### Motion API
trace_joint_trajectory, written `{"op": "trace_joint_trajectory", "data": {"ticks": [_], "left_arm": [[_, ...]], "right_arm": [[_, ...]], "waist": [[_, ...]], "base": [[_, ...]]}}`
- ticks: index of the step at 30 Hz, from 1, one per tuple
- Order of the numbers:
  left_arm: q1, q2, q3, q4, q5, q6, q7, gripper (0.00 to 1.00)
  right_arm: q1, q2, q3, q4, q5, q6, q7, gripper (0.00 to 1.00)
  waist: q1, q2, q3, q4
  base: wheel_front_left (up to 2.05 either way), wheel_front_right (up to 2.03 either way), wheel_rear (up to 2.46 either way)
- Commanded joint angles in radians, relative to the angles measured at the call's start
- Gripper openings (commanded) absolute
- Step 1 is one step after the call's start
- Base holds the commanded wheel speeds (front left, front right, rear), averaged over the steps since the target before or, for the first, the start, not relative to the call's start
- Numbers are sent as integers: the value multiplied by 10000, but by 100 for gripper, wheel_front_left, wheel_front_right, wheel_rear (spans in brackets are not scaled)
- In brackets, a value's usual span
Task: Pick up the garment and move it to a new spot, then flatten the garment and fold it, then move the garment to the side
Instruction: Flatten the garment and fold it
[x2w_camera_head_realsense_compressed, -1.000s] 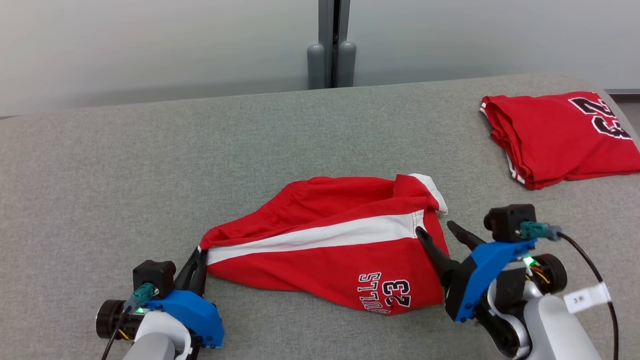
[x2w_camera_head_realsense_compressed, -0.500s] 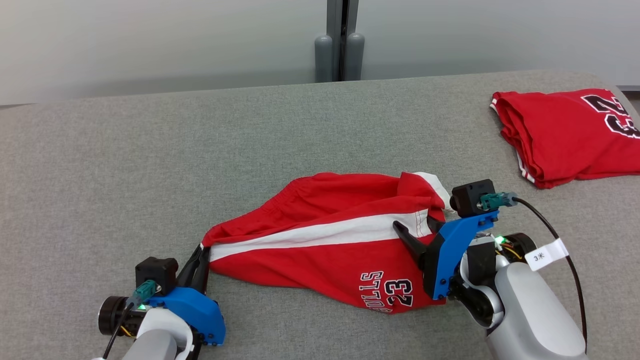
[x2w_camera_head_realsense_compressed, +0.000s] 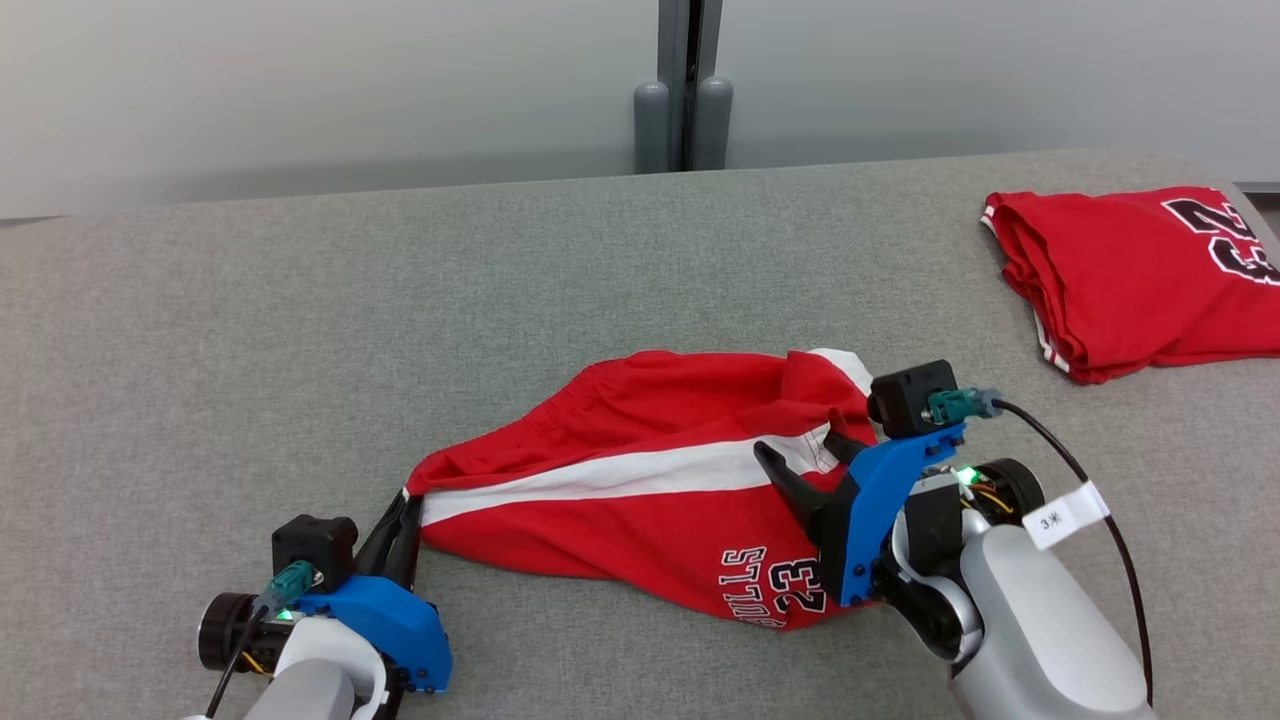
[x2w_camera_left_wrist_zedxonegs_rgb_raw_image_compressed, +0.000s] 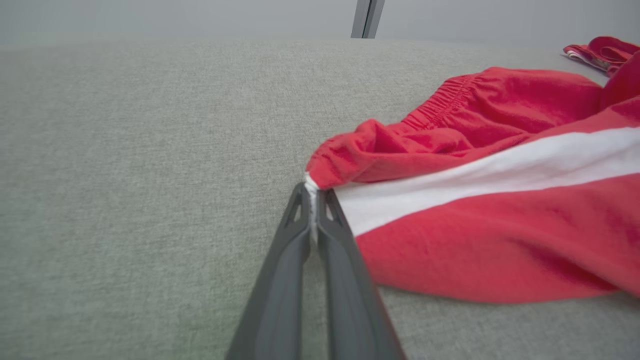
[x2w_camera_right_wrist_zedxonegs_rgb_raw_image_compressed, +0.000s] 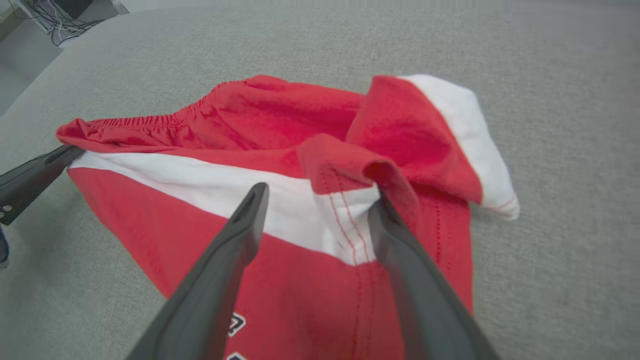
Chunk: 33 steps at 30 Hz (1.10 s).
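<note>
The red shorts (x2w_camera_head_realsense_compressed: 640, 500) are clamped at one corner by the left gripper (x2w_camera_head_realsense_compressed: 405, 512) as an anchor. The empty right gripper (x2w_camera_head_realsense_compressed: 797, 447) is spread wide astride the hem (x2w_camera_right_wrist_zedxonegs_rgb_raw_image_compressed: 350, 220).

Red shorts (x2w_camera_head_realsense_compressed: 650, 490) with a white stripe lie on grey cloth (x2w_camera_head_realsense_compressed: 300, 330).

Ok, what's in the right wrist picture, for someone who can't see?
The right gripper stands open at the hem of crumpled red shorts with a white stripe on a grey cloth table. The left gripper pinches their far corner.
</note>
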Motion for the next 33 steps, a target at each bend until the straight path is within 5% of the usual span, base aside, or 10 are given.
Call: {"op": "trace_joint_trajectory", "data": {"ticks": [1,12,15,16,17,18,26,33], "left_arm": [[-134,60,-46,7,-45,-22,-64,0],[-21,81,-114,-95,-129,48,-67,0],[-107,93,-123,-129,-152,75,-61,0],[-144,98,-127,-138,-153,81,-60,0],[-189,96,-138,-149,-160,84,-58,0],[-229,92,-142,-154,-161,85,-58,0],[-230,50,-48,-435,-317,46,-107,0],[-34,62,478,-1821,-913,-134,-145,0]], "right_arm": [[346,-40,-60,-258,-108,5,-25,100],[1538,-39,-411,-2144,-547,5,582,95],[1330,-39,-357,-2104,-699,5,756,67],[1219,-39,-322,-2024,-727,5,826,36],[1103,-39,-296,-1939,-791,5,806,29],[995,-40,-286,-1865,-892,5,783,0],[763,-39,-479,-1885,-886,5,364,0],[940,-57,-1165,-3308,-1203,5,-39,0]], "waist": [[0,-1,-36,11],[0,-1,-47,89],[0,-1,25,117],[0,-1,50,127],[0,-1,77,148],[0,-1,96,169],[0,-1,19,288],[0,-1,-68,226]], "base": [[0,0,0],[0,0,0],[0,0,0],[0,0,0],[0,0,0],[0,0,0],[0,0,0],[0,0,0]]}}
